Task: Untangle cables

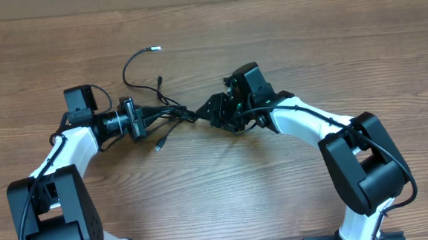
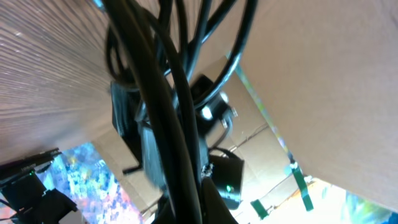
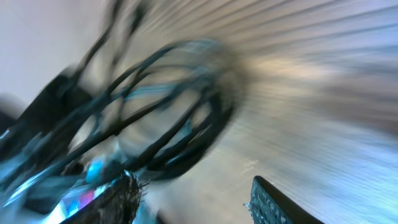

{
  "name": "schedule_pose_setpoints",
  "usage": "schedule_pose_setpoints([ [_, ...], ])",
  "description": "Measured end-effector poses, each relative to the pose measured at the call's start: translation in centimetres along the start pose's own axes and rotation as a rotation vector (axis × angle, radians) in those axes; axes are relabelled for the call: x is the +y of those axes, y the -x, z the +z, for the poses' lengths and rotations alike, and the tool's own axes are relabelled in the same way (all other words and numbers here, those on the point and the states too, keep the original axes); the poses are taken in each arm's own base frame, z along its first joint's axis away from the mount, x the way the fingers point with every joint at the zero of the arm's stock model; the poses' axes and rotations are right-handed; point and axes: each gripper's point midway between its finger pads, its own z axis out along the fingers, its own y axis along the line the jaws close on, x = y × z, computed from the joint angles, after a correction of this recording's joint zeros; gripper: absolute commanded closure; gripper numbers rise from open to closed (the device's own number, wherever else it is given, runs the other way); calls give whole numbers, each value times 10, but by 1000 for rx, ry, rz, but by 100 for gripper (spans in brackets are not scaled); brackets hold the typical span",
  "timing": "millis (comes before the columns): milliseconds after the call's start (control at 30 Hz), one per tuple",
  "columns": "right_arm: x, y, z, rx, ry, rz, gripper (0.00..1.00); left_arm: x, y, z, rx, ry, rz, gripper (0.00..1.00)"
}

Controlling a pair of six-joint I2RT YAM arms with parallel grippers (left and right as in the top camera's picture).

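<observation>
Pinching the tangled cables (image 1: 175, 111) at their left side, the left gripper (image 1: 145, 118) is pressed together over the wooden table (image 1: 306, 47). Loose plug ends (image 1: 156, 48) trail off the bundle. At the bundle's right end the right gripper (image 1: 202, 115) has its fingers (image 3: 273, 202) spread apart, wrist view blurred.

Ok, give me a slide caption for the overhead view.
Tangled cables bunched between the two arms' tips: left gripper shut on one side, right gripper open at the other.
</observation>
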Motion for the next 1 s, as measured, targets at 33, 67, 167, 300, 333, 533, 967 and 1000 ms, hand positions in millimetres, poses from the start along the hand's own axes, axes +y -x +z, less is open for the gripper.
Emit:
schedule_pose_setpoints([
  [33,9,-9,0,50,48,-33,44,1,1,0,-8,3,-7,96],
  [67,14,-16,0,83,75,-51,44,2,4,0,-21,7,-16,96],
  [167,19,-25,5,112,80,-35,45,6,5,1,-36,21,-35,96],
  [300,16,-27,18,60,9,77,45,8,4,4,-33,29,-33,96],
  [333,17,-23,19,36,7,86,45,8,3,5,-32,31,-34,96],
  [533,33,5,20,-97,60,126,48,12,-2,13,-19,55,-22,96],
  [967,25,32,20,-301,12,306,47,19,-12,22,19,86,33,96],
  [1000,27,30,20,-284,20,305,47,19,-12,22,18,86,33,96],
])
